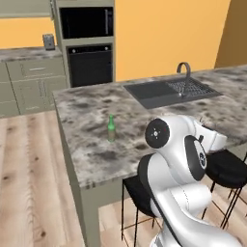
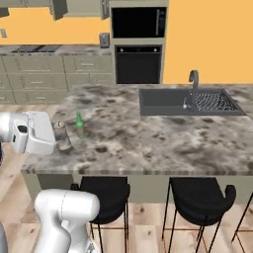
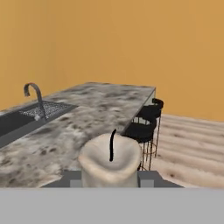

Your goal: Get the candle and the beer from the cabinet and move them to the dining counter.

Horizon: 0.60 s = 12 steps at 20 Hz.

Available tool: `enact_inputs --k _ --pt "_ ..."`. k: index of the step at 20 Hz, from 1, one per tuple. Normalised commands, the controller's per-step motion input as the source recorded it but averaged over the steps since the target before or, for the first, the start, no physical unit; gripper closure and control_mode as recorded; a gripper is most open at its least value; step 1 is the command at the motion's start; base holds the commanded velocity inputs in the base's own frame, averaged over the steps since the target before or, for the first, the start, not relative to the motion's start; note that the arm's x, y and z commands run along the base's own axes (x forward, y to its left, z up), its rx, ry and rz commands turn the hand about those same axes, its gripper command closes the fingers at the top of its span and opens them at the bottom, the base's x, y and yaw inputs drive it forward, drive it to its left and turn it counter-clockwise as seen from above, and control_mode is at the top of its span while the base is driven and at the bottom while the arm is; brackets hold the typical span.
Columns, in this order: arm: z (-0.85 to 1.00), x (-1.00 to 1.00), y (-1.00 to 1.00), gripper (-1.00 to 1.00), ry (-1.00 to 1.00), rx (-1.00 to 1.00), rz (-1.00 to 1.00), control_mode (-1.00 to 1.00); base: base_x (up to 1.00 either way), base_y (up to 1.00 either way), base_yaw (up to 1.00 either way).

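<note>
Two task things are seen at the granite tabletop [image 2: 148, 138] of the dining island. The beer [image 1: 111, 128], a slim green bottle, is stood upright on the granite left of centre in the left base view; in the right base view it is found at centre left, near the island's left end. The candle [image 3: 111, 164], a stubby pale cylinder with a dark wick, is seen large at the bottom centre of the hand view, flanked by the two grey tips of the claw [image 3: 111, 179], which is closed on it. In the right base view the candle is seen at centre left, just beside the beer on its left and against the white hand at the left edge of the frame. Whether its base touches the granite cannot be told.

An inset dark sink [image 2: 170, 101] with a curved faucet [image 2: 193, 81] is set in the tabletop at the upper right of both base views. Black stools [image 2: 197, 197] are lined along the near side of the island at the bottom of the frame. A black oven [image 2: 138, 64] is built into the wall units at top centre of the right base view.
</note>
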Motion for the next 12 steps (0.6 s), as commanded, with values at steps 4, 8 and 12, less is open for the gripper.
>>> enact_inputs --k 4,8,12 --pt "0.00 0.00 0.00 1.00 0.00 0.00 0.00 1.00 0.32 -0.48 0.48" --pt "0.00 0.00 0.00 1.00 0.00 0.00 0.00 1.00 0.48 -0.40 0.39" --pt "0.00 0.00 0.00 1.00 0.00 0.00 0.00 1.00 0.28 0.00 0.02"
